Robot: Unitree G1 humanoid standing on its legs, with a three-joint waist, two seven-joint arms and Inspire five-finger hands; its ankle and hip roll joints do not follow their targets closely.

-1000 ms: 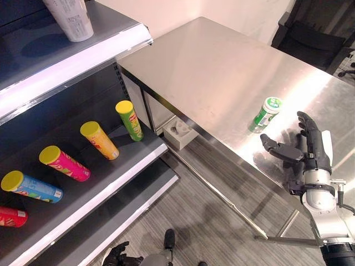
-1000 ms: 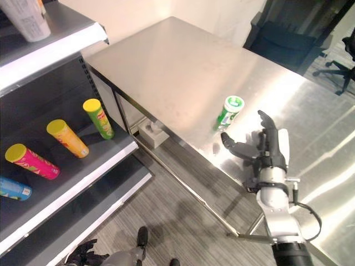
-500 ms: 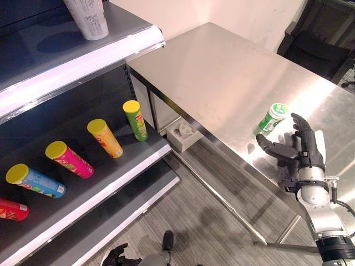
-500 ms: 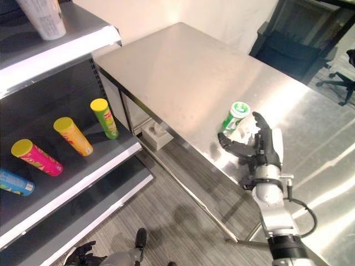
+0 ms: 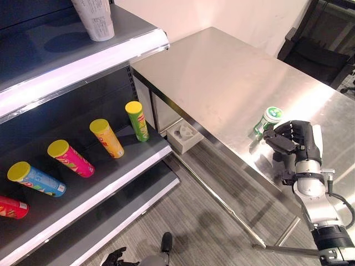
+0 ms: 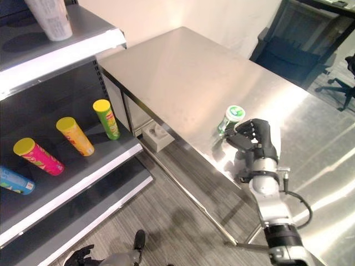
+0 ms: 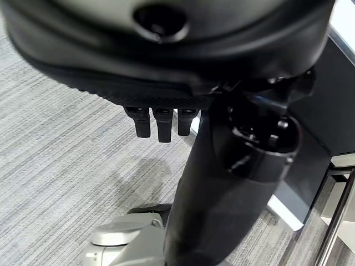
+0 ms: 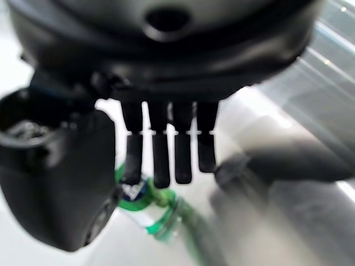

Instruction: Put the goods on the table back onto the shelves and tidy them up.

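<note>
right hand (image 5: 295,143) curls its fingers beside the small green can (image 5: 267,119) on the steel table (image 5: 222,72), probably light, rigid, slick-sided; best gripped mid-body; left hand (image 7: 161,119) hangs with relaxed fingers.

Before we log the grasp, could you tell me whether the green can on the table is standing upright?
Upright: the green can stands on the table, lid up, beside the right robot hand.
</note>
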